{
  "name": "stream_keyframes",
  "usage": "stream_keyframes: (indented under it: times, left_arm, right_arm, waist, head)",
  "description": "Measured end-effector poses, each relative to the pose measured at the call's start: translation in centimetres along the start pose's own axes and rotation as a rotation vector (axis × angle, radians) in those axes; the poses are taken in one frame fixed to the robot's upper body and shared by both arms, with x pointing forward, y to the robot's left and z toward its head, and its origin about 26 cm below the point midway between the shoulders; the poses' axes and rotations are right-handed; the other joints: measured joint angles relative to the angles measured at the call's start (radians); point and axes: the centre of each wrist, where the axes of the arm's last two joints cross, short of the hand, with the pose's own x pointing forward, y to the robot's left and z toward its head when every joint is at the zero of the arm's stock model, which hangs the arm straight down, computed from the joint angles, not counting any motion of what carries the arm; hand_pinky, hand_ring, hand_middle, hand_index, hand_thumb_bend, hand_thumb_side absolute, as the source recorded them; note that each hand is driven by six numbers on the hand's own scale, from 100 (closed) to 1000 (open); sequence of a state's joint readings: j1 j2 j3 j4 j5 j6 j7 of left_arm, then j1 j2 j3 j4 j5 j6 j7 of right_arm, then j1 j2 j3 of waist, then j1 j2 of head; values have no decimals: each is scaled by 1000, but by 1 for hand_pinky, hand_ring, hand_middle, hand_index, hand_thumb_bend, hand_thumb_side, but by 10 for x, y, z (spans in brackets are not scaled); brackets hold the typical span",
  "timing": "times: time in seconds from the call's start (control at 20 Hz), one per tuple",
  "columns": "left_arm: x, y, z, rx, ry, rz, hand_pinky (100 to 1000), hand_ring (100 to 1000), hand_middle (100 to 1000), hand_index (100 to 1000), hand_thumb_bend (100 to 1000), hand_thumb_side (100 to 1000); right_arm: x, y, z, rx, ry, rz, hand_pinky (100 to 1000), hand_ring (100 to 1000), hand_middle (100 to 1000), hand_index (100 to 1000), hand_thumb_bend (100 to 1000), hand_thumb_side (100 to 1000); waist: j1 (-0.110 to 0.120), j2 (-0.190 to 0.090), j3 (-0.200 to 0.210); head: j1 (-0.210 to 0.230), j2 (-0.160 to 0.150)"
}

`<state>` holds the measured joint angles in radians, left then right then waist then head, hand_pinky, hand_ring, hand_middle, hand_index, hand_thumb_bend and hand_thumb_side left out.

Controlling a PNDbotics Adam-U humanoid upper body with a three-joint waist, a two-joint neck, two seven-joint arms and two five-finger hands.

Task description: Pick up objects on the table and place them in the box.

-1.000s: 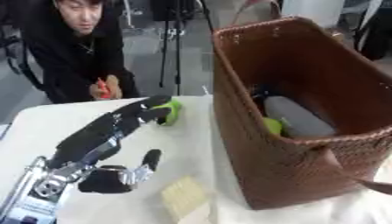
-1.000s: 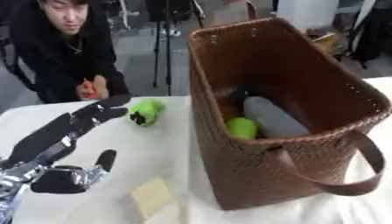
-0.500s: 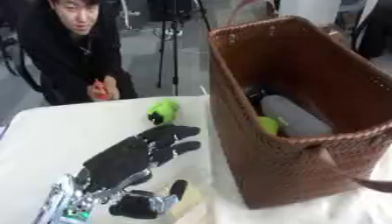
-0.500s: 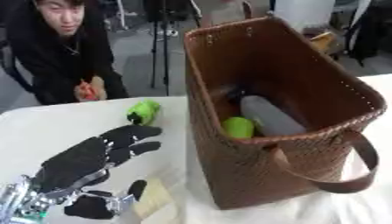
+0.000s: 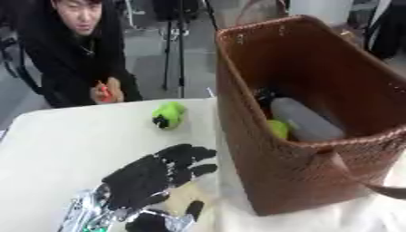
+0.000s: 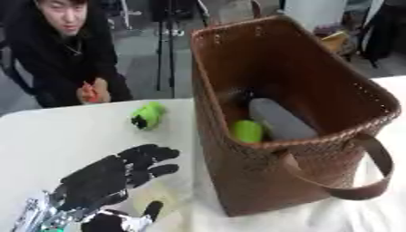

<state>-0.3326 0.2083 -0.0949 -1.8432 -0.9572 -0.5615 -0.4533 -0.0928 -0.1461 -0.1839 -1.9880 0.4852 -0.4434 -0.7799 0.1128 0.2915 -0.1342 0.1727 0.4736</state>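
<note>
At the lower left, the robot's black left hand [image 5: 155,174] with its silver wrist lies over the white table [image 5: 55,145], fingers spread out straight and pointing toward the upper right, thumb sticking out below — it has hold of nothing. Under the palm and thumb a pale yellow flat rectangular piece [image 6: 155,198] shows on the tabletop; the hand hovers over it.

Farther back on the table, well apart from the fingertips, lies a small bright green rounded object with a dark patch on one end [image 5: 169,114]. It sits on the white surface some way to the left of the box, not touching it as far as can be seen.

To the right stands the tall brown woven basket-like box [image 6: 317,90], upright on the table, with a brown strap handle [image 6: 373,176] looping down its near right side. Inside, at the bottom, a yellow-green rounded object [image 6: 247,131] rests against the near wall, and just beside it, to the right, lies a grey elongated cylinder-like object [image 6: 282,120], tilted along the floor of the box. Something dark sits behind these two — too unclear to name.

The right hand shows in neither view.
</note>
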Motion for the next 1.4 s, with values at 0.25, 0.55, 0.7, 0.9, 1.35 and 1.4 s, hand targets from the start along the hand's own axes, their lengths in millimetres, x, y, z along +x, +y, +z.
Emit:
stream_keyframes:
  times: [0.25,0.55,0.7,0.9,1.35,1.4]
  left_arm:
    - [0,0,0,11,2,29,1000,1000,1000,1000,100,829]
    - [-3,-6,0,-9,21,25,1000,1000,1000,1000,100,905]
    - [-5,-10,0,-22,27,40,1000,1000,1000,1000,100,955]
    - [-7,-14,0,-39,29,73,1000,1000,1000,1000,100,986]
    - [-9,-18,0,-85,24,105,1000,1000,1000,1000,100,1000]
    - [-9,-18,-1,-94,20,108,1000,1000,1000,1000,100,1000]
  right_arm:
    - [0,1,-1,-1,-1,-5,815,762,744,785,100,1000]
    - [0,1,-1,1,-2,-8,815,760,740,783,100,1000]
    - [1,1,0,3,-2,-11,814,759,738,782,100,1000]
    - [1,2,0,4,-1,-13,813,758,738,783,100,1000]
    - [1,3,1,-1,5,-16,811,757,735,780,100,1000]
    - [1,3,1,-1,5,-16,811,756,734,779,100,1000]
  waist:
    - [0,0,1]
    - [-1,2,2]
    - [-3,4,2]
    - [-4,6,1]
    - [-4,10,-5]
    - [-4,10,-6]
  head:
    - [0,0]
    - [0,-1]
    - [0,-1]
    - [1,-2]
    - [1,-8]
    - [1,-8]
